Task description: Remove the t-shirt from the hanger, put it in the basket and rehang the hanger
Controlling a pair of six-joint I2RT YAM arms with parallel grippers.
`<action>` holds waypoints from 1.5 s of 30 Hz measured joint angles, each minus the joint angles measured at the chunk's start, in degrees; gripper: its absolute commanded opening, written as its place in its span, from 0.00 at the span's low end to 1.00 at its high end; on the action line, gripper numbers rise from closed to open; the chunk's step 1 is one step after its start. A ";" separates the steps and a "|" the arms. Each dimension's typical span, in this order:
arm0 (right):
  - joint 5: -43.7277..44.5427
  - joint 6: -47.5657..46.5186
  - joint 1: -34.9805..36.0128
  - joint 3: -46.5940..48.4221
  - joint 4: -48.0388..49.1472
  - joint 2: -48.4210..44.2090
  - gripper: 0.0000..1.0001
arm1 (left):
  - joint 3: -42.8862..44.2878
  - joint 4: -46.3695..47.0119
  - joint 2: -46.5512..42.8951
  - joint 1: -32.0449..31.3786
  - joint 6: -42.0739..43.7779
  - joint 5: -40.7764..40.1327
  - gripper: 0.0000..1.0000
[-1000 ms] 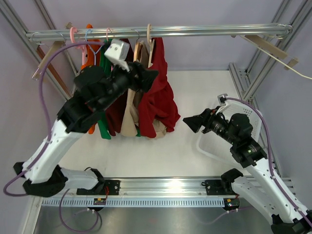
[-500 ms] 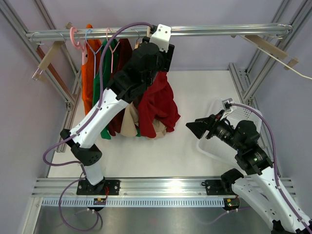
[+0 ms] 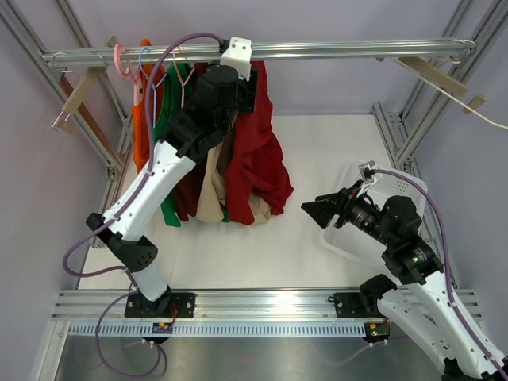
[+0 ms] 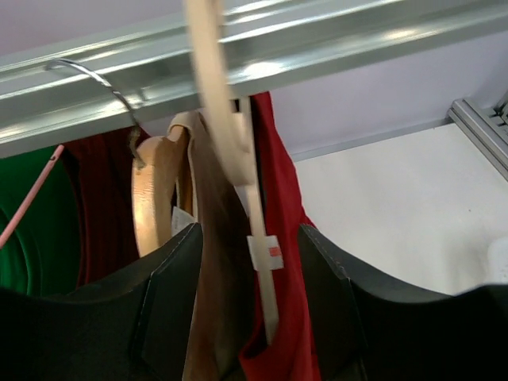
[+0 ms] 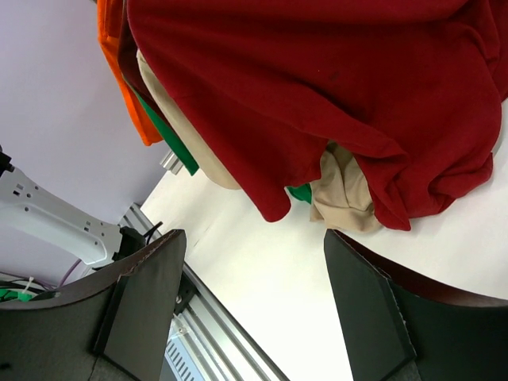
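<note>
A red t-shirt (image 3: 260, 159) hangs on a wooden hanger (image 3: 243, 57) at the right end of a row of clothes on the metal rail (image 3: 341, 49). My left gripper (image 3: 248, 89) is at the rail just below that hanger's hook. In the left wrist view it (image 4: 250, 232) is open, its jaws either side of the wooden hanger (image 4: 226, 135), the red t-shirt (image 4: 279, 238) and a beige garment (image 4: 214, 270). My right gripper (image 3: 321, 210) is open and empty, low and to the right of the shirt's hem (image 5: 333, 87).
Orange (image 3: 143, 119), green (image 3: 169, 159), dark red and beige (image 3: 210, 194) garments hang left of the red shirt on other hangers. A white basket (image 3: 401, 189) sits at the right behind my right arm. Frame posts stand at both sides.
My left arm swung down from in front of the clothes to the rail, then shifted slightly left onto the red shirt's hanger. My right gripper has barely moved.
</note>
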 measured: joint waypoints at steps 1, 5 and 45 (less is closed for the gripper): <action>-0.04 0.00 0.00 0.00 0.00 0.04 0.79 | 0.00 0.00 0.00 0.90 -0.52 0.68 0.55; -0.11 0.00 0.00 0.00 0.00 0.39 0.79 | 0.24 -0.48 0.09 3.58 -1.81 3.15 0.54; -0.13 -0.02 0.48 0.92 -1.18 1.77 0.80 | 4.09 -1.27 6.16 3.65 -2.14 8.41 0.00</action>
